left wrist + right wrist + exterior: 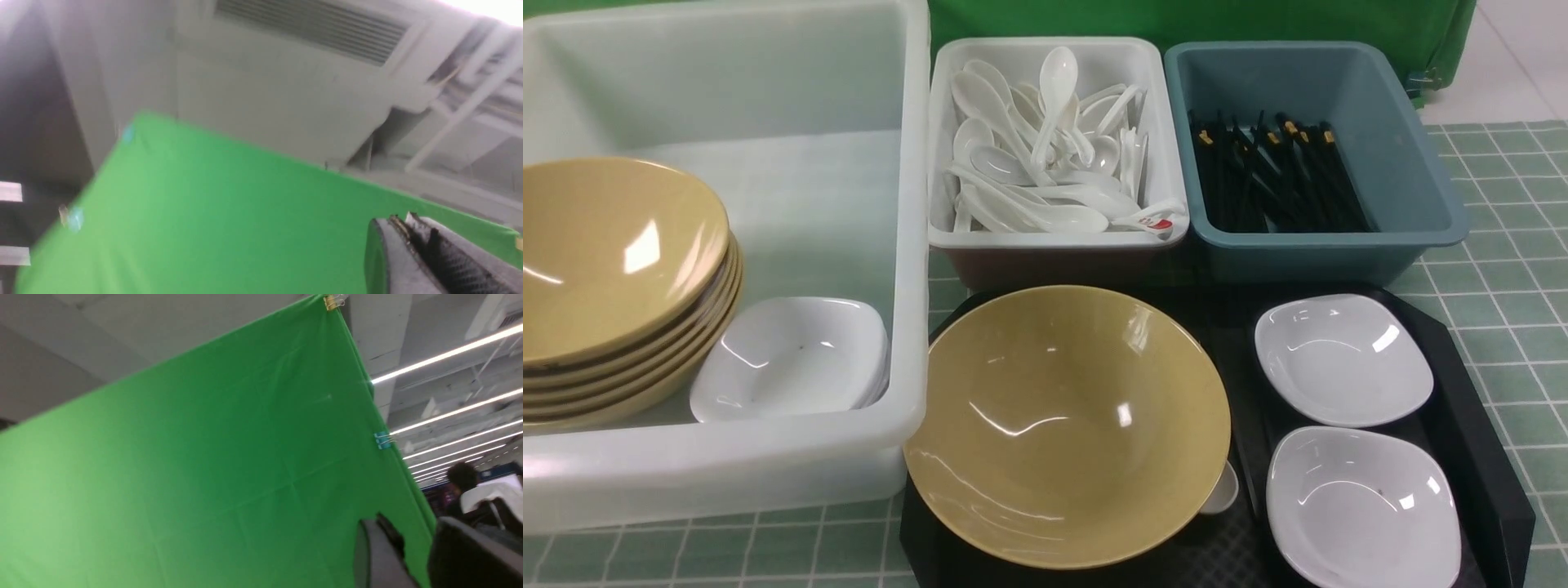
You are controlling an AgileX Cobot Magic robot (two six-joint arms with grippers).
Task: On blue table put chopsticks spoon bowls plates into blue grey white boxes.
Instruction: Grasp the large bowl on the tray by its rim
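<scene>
both arms are out of the front view; the wrist cameras look up at the green screen, and both arms are moving. left gripper: jaws together, empty. right gripper: parted, empty.
sorted by kind: stacked bowls and small plates in the big white box at the left edge. spoons in the small white box and chopsticks in the blue-grey box, both toward the far edge.
unsorted on the black tray at the near edge: loose bowl, a spoon tucked under its rim, far plate, near plate.
surface: green checked cloth. room: strip lights, ceiling vent.

We see a green backdrop beyond the right gripper, and bright ceiling light strips past its clipped edge.
</scene>
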